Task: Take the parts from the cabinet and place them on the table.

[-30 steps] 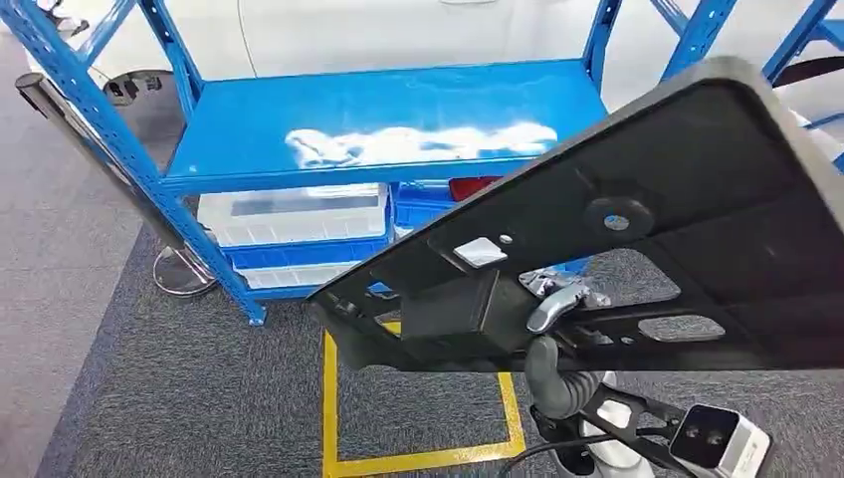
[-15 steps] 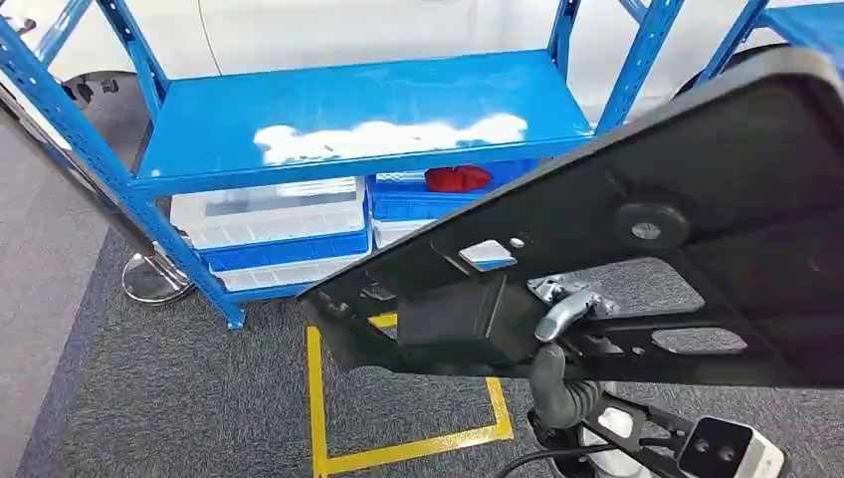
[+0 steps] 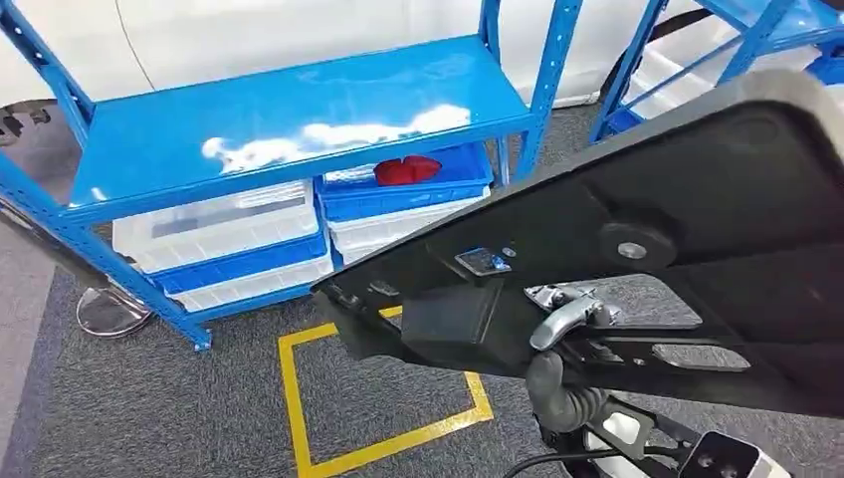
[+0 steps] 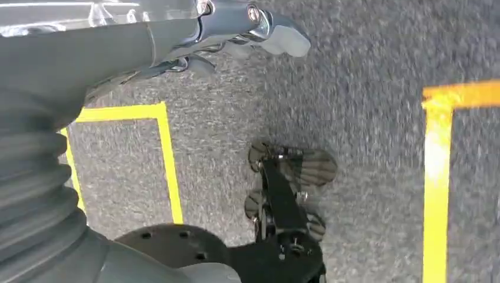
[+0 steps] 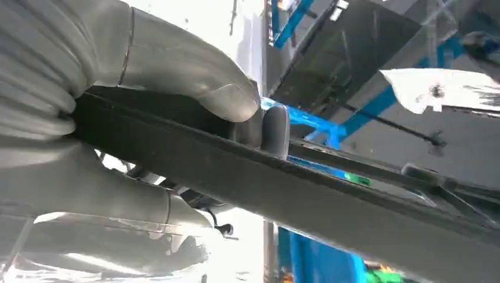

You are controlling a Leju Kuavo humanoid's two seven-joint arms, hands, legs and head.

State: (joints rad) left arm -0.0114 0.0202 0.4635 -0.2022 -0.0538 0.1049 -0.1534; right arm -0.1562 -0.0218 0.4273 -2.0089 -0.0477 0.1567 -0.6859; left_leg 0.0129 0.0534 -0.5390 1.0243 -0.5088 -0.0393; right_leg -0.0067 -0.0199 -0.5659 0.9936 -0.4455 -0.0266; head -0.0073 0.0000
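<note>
Part: a large, flat black panel [image 3: 657, 249] was carried in front of the robot, off the shelving and clear of the carpet, filling the head view from 6 o'clock round to 2 o'clock.
Long axis: it ran from a narrow, bracketed end near the picture's centre, at about 8 o'clock on the panel, up to a broad end at 2 o'clock; the narrow end pointed toward the blue rack [image 3: 289, 129].
Tilt: the broad end stood higher and the panel's face was turned toward the camera, judged a carrying pose that kept the low end off the floor.
Right hand: the right hand [image 5: 177, 118] grasped the panel's edge, thumb over one face and fingers [image 5: 275, 130] wrapped against the other; the edge-on pinch seemed chosen because the panel was too wide to enclose.
Left hand: the left hand [image 4: 247, 26] hung over the grey carpet [image 4: 365, 118] holding nothing, fingers loosely apart.
Rack: its top shelf was bare; bins [image 3: 224, 234] sat below, one holding a red object [image 3: 406, 169], at 11 o'clock from the panel.
Floor: a yellow taped square [image 3: 378, 398] lay under the narrow end.
Stage: judged mid-transfer, no table in sight.
</note>
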